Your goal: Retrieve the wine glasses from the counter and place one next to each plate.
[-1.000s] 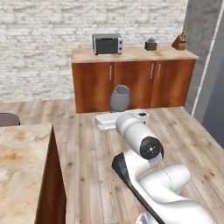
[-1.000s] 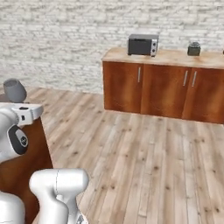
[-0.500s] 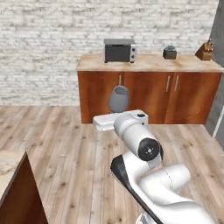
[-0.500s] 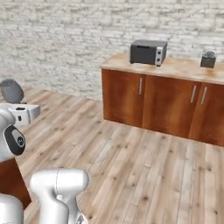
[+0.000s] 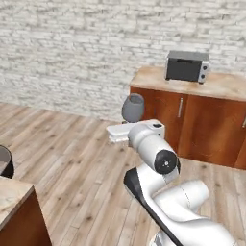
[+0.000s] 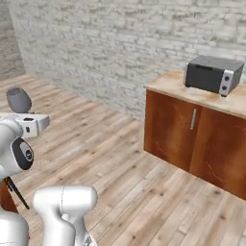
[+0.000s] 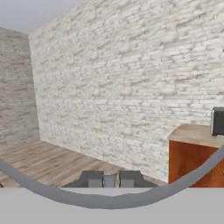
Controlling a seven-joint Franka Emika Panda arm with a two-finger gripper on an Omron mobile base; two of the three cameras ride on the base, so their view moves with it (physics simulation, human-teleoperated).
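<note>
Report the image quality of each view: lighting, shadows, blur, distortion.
Left base view: flat even light, soft focus, no glare on the toaster oven. Right base view: the same, with faint shading under the counter edge. Hand view: the brick wall looks smeared, and a curved grey rim arcs across the bottom.

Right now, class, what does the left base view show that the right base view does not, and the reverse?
Left base view's extra: a stone-topped cabinet corner at lower left, with a dark round thing behind it. Right base view's extra: a second brick wall at far left. Shared: the wine glass upright above the gripper, the toaster oven on the counter, and the wood floor.
</note>
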